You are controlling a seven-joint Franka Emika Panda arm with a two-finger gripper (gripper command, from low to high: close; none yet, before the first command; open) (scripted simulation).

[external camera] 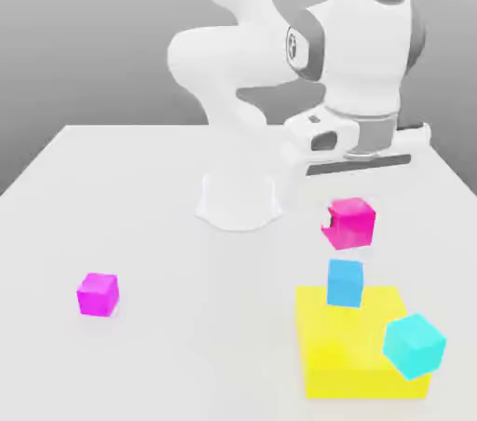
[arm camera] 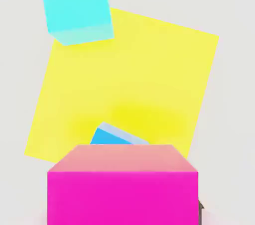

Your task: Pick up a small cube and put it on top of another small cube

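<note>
Jaws point(external camera: 350, 224) grip the hot-pink cube point(external camera: 351, 223), clenched on its sides and holding it in the air, clear of everything else. Directly beneath the jaws sits the sky-blue cube point(external camera: 345, 282), resting on the far edge of the big yellow block point(external camera: 359, 354), which lies flat on the desk point(external camera: 168, 354). In the hand view the pink cube point(arm camera: 123, 189) hides most of the blue one point(arm camera: 112, 137), which suggests the two are nearly lined up for stacking. A gap separates them, so the carry looks almost done and a straight descent seems to be what remains. Well apart from the blue cube, a paler turquoise cube point(external camera: 414, 345) sits tilted at the yellow block's near right corner. Well away from the jaws, a purple-magenta cube point(external camera: 98, 294) sits on the desk.
</note>
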